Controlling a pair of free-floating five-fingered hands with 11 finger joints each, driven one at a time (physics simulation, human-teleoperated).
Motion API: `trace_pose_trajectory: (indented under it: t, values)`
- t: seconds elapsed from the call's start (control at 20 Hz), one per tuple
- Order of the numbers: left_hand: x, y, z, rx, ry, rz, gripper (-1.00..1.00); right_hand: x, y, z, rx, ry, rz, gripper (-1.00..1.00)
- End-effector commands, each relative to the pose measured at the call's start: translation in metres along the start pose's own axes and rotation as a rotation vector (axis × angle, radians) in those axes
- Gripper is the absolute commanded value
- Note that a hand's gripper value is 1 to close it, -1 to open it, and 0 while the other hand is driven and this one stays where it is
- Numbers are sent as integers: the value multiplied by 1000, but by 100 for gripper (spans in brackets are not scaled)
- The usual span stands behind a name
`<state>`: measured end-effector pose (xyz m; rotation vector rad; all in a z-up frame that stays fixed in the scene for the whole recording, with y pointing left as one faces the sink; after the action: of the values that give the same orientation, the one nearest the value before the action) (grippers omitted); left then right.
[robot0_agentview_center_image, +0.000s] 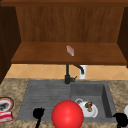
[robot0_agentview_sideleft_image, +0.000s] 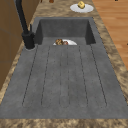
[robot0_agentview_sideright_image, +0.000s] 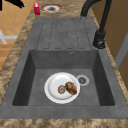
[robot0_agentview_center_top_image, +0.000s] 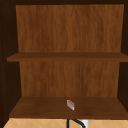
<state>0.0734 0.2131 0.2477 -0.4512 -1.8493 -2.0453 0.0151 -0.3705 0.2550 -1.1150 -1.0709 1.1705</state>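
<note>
Red ball (robot0_agentview_center_image: 67, 115) sits low in the front view at the near edge of the sink (robot0_agentview_center_image: 45, 95), between the two hands; whether it rests on the rim or hangs in the air I cannot tell.

Farthest left on the counter is a rimmed dish (robot0_agentview_center_image: 6, 103) with something dark in it, and a red box (robot0_agentview_center_image: 5, 116) is just in front of it. Next comes the left hand (robot0_agentview_center_image: 38, 113), over the front of the draining board and just beside the ball; I cannot tell if it is spread or closed. Behind the ball stands the black faucet (robot0_agentview_center_image: 67, 75). On the cabinet shelf (robot0_agentview_center_image: 37, 55) above lies a small pink block (robot0_agentview_center_image: 70, 50).

Right of the ball, down in the basin, is a white plate (robot0_agentview_sideright_image: 53, 87) with two brown bits of food (robot0_agentview_sideright_image: 71, 88). The right hand (robot0_agentview_center_image: 121, 118) hovers over the counter past the sink's right corner (its pose is just as unreadable). Beyond it is another plate (robot0_agentview_sideleft_image: 75, 8), bearing a yellow item (robot0_agentview_sideleft_image: 81, 4).

The likeliest trouble, in my view, is the ball itself. It is round and smooth, so a glancing touch could send it rolling into the basin onto the plate, or off the counter's front edge.

Count: one ball, two hands, three dishes, one box, one block, one faucet.
</note>
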Motion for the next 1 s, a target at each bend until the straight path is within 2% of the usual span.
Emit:
trace_pose_trajectory:
  t: [0.0, 0.05, 0.25, 0.35, 0.55, 0.95]
  values:
    - [2, 5, -1, 1, 2, -24, -100, 0, 0, 0, 0, 0, 0, 0]
    - [2, 0, -1, 0, 0, 0, -100, 0, 0, 0, 0, 0, 0, 0]
    - [2, 1, -1, 1, -1, 0, -100, 0, 0, 0, 0, 0, 0, 0]
    - [-1, 3, 1, 0, -2, 14, -100, 0, 0, 0, 0, 0, 0, 0]
    - [0, 3, 0, 0, -1, 0, -100, 0, 0, 0, 0, 0, 0, 0]
    - [-2, 3, -1, 4, 7, 8, -100, 0, 0, 0, 0, 0, 0, 0]
